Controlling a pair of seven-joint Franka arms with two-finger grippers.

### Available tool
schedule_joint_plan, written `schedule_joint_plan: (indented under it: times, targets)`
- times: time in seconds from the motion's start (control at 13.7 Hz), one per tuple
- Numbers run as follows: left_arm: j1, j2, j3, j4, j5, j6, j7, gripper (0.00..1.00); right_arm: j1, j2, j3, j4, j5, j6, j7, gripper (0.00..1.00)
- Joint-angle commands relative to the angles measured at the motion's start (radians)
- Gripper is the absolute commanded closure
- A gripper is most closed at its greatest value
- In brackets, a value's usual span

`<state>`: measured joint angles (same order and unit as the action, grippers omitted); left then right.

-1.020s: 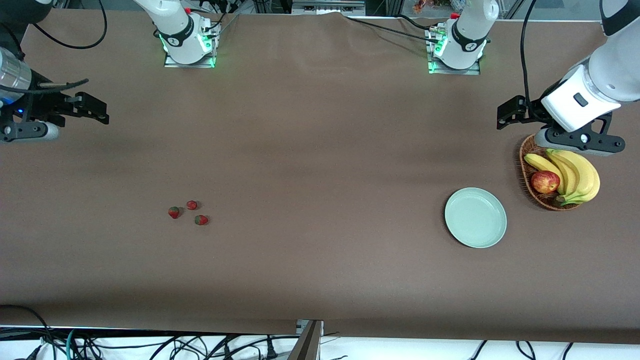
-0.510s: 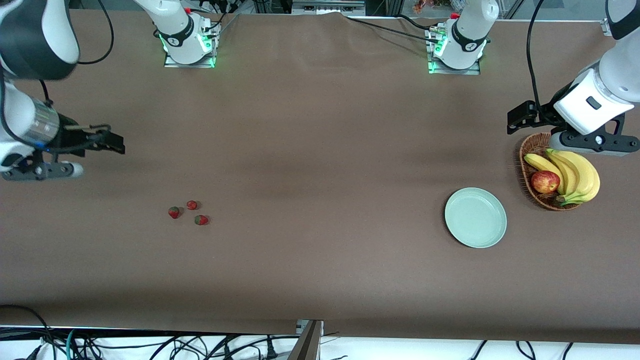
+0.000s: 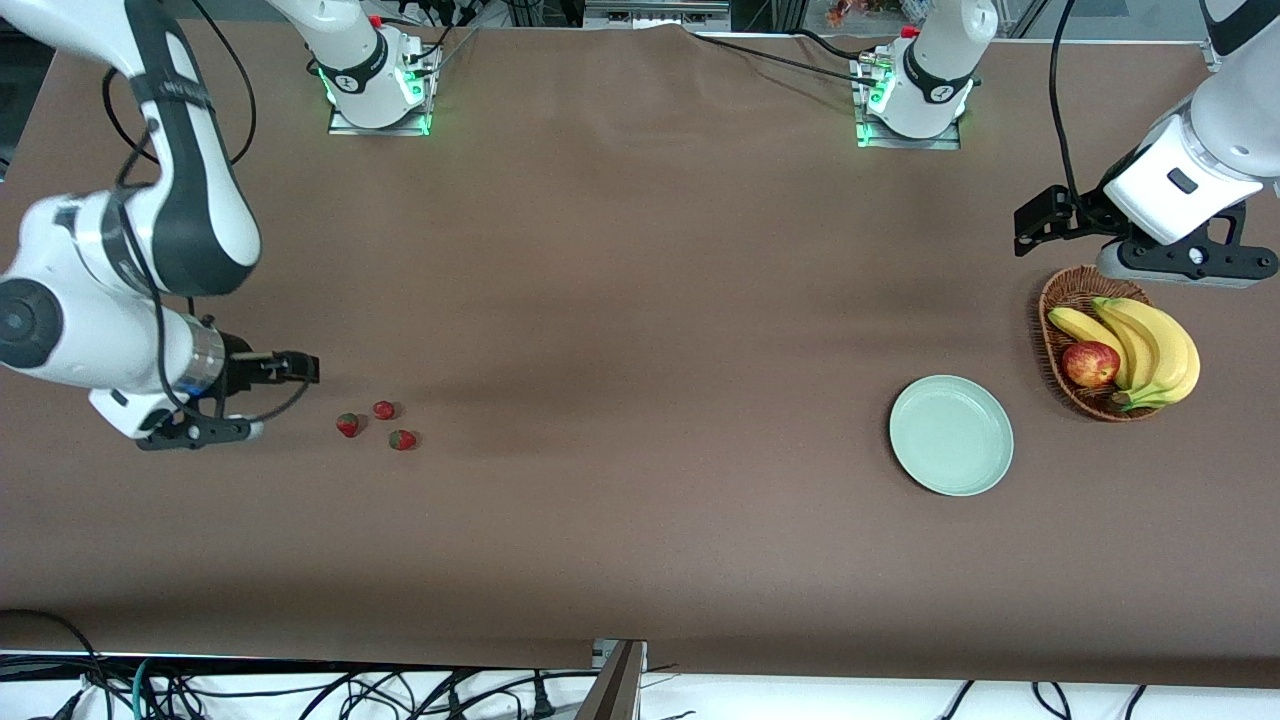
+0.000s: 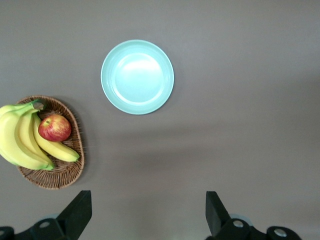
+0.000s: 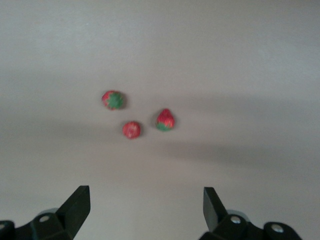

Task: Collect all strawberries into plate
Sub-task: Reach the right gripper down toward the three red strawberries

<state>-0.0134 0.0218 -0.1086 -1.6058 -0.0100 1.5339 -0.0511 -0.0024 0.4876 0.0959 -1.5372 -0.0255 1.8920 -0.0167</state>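
Note:
Three strawberries (image 3: 347,425) (image 3: 384,410) (image 3: 402,439) lie close together on the brown table toward the right arm's end. The right wrist view shows all three (image 5: 114,100) (image 5: 132,130) (image 5: 165,120). My right gripper (image 3: 303,369) (image 5: 145,199) is open and empty, well above the table just beside the strawberries. The pale mint-green plate (image 3: 951,435) (image 4: 137,77) sits empty toward the left arm's end. My left gripper (image 3: 1035,218) (image 4: 147,202) is open and empty, up over bare table beside the basket.
A brown wicker basket (image 3: 1055,340) (image 4: 60,177) with bananas (image 3: 1150,345) and a red-yellow apple (image 3: 1090,364) (image 4: 54,128) stands beside the plate, toward the left arm's end. Both arm bases (image 3: 375,90) (image 3: 912,100) stand along the table's back edge.
My right arm has swung in and down from the table's end toward the strawberries. My left gripper has drifted slightly off the basket. Strawberries and plate have not moved.

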Motion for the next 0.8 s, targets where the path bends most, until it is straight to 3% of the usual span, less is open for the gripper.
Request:
schedule_joint_plan:
  times: [0.0,0.29,0.73]
  targets:
    - [-0.002,-0.007,0.006,0.009,-0.011,-0.021,0.004,0.00,-0.002,0.074,0.004,0.015,-0.059,0.076,0.010,0.00]
    - [0.000,-0.003,0.006,0.015,-0.010,-0.021,0.010,0.00,-0.014,0.173,-0.011,-0.009,-0.070,0.224,0.012,0.00]
    - [0.000,-0.003,0.006,0.015,-0.011,-0.024,0.011,0.00,-0.014,0.201,-0.018,-0.124,-0.070,0.429,0.015,0.00]
